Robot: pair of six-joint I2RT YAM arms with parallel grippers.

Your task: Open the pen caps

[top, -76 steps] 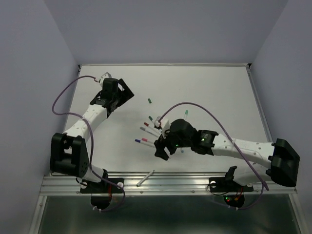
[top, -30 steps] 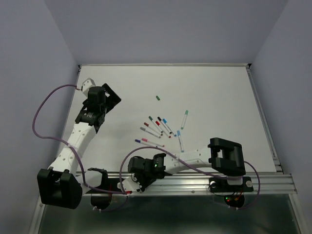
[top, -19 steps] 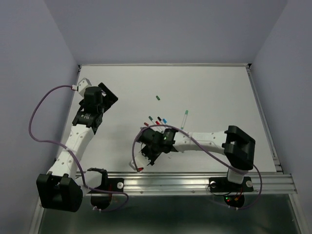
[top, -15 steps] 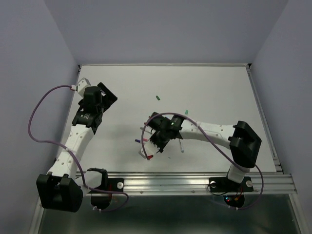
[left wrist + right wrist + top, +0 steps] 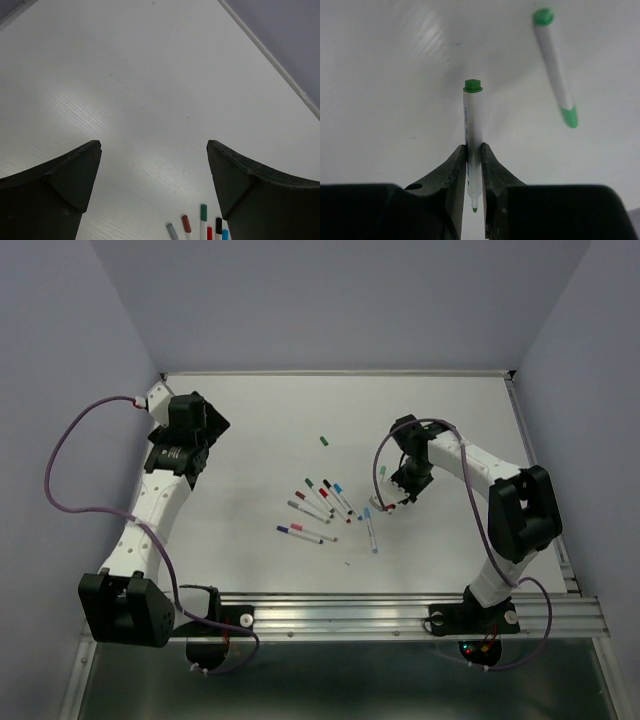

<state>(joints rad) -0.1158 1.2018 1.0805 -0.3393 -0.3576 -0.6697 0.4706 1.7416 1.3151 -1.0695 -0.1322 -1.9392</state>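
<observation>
In the right wrist view my right gripper [image 5: 474,148] is shut on a white pen barrel [image 5: 472,120]. That barrel has a green end plug and a bare green tip, with no cap on it. Beside it a white pen [image 5: 552,65] with a green cap [image 5: 569,116] lies on the table. From above, the right gripper [image 5: 400,495] hangs right of a fan of capped pens [image 5: 322,504]. One loose green cap [image 5: 323,440] lies farther back. My left gripper [image 5: 205,420] stands open at the far left. Its wrist view shows the left gripper [image 5: 154,146] empty, with red [image 5: 186,223], green [image 5: 203,212] and black [image 5: 218,225] pen caps below.
The white table [image 5: 460,420] ends at a raised rim along the back and right sides. A metal rail [image 5: 350,615] with both arm bases runs along the near edge. Purple cables loop off each arm.
My right arm has swung from the near edge, over the fan of pens, to the table's right side, still gripping a pen. The left gripper drifted slightly back and left, staying open.
</observation>
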